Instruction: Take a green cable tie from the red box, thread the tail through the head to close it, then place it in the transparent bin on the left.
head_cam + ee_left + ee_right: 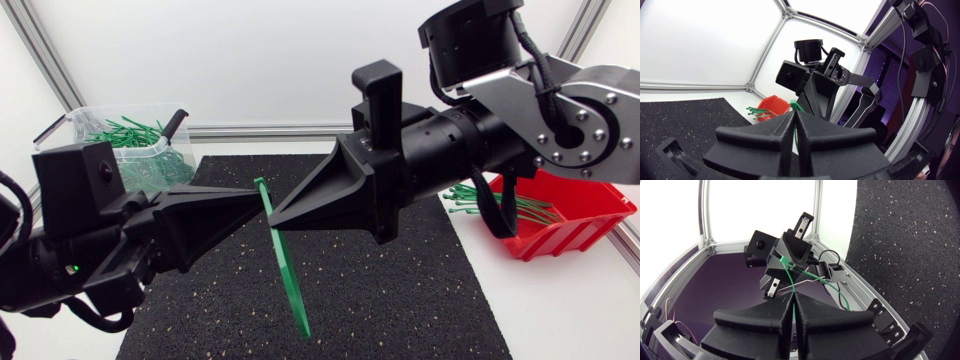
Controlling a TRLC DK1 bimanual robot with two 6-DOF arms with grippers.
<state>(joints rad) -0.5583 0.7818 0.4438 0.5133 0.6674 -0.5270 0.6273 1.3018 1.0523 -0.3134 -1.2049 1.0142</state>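
Observation:
A green cable tie hangs above the middle of the black mat, its long strap pointing down toward the front. My left gripper and right gripper meet tip to tip at its upper end, both shut on it. In the left wrist view the cable tie shows at my shut left gripper, with the right gripper just ahead. In the right wrist view the cable tie runs from my shut right gripper to the left gripper.
The transparent bin at the back left holds several green ties. The red box at the right holds more green ties. A black speckled mat covers the middle of the table.

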